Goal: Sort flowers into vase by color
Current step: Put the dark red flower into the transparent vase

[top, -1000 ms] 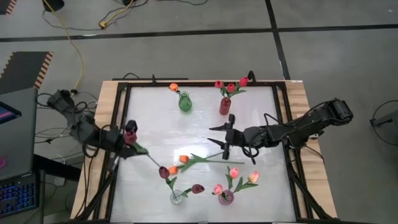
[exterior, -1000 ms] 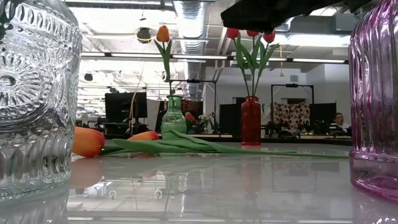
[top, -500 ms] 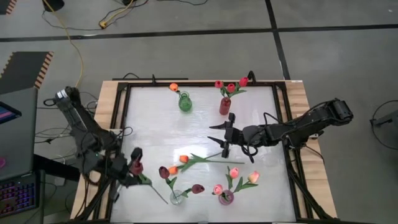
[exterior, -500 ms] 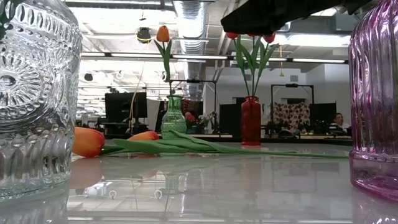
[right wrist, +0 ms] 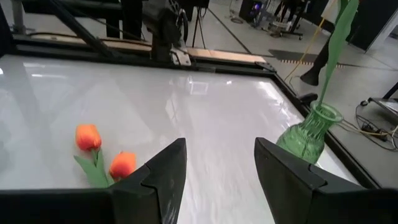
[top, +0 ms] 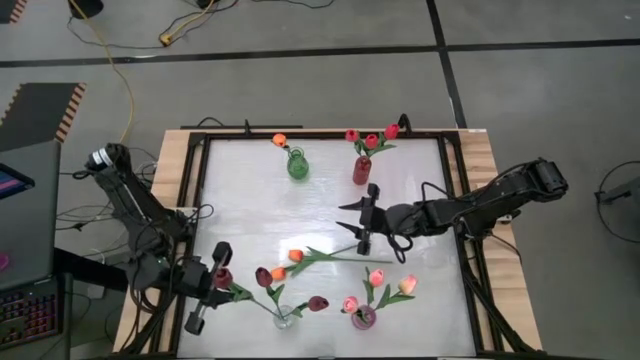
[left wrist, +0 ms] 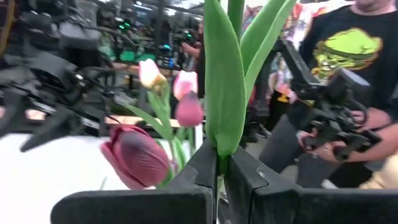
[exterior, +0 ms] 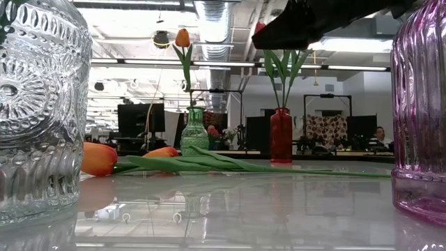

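At the near-left corner of the tabletop (top: 320, 205), the left gripper (top: 213, 279) has its jaws clamped on the green stem of a dark maroon tulip (top: 224, 277); the stem slants from the jaws to the clear glass vase (top: 284, 318) beside it. In the left wrist view the stem and leaves (left wrist: 225, 81) rise from between the closed fingers (left wrist: 202, 171). Two more maroon tulips sit in that vase: one head (top: 263, 276) up-left of it, one (top: 318, 302) just right of it.

Mid-table, the right gripper (top: 362, 217) hovers with jaws apart, pointing left, well above and to the right of the heads of two loose orange tulips (top: 287, 264) lying flat, their stems running right under the gripper. The right wrist view shows both orange heads (right wrist: 88, 137) on the white surface ahead of the spread fingers (right wrist: 165, 171), with the green vase off to one side.

Pink vase (top: 363, 318) at the near edge holds three pink tulips (top: 377, 277). Far side: green vase (top: 297, 166) with one orange tulip (top: 280, 141); red vase (top: 361, 170) with three red tulips (top: 371, 140).

Low view: the clear vase (exterior: 42, 104) and pink vase (exterior: 420, 104) loom close, with the loose orange heads (exterior: 98, 159) lying between.

A person in a black printed shirt (left wrist: 348, 56) stands beyond the tabletop holding a device.
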Tool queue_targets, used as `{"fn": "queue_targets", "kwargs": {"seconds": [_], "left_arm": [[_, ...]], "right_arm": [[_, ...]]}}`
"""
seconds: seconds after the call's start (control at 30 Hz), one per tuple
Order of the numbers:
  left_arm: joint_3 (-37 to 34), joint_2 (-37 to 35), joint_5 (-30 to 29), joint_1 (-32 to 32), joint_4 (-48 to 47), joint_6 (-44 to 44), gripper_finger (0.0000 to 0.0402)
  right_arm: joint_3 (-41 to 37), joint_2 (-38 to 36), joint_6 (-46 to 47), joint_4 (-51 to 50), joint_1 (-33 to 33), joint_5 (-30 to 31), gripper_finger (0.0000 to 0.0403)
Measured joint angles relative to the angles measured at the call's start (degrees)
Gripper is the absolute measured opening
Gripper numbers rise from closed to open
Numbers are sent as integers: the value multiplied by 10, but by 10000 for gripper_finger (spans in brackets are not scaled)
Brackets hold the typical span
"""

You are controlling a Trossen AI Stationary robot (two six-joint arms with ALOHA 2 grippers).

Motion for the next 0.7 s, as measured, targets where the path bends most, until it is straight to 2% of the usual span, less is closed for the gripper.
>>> {"fn": "queue_targets", "kwargs": {"seconds": [0.5,0.7], "left_arm": [[0,-6,-7,0,-23,0,1],[0,-6,-7,0,-62,-29,1]], "right_arm": [[0,0,1,-21,0,0,214],[0,0,1,-21,0,0,214]]}}
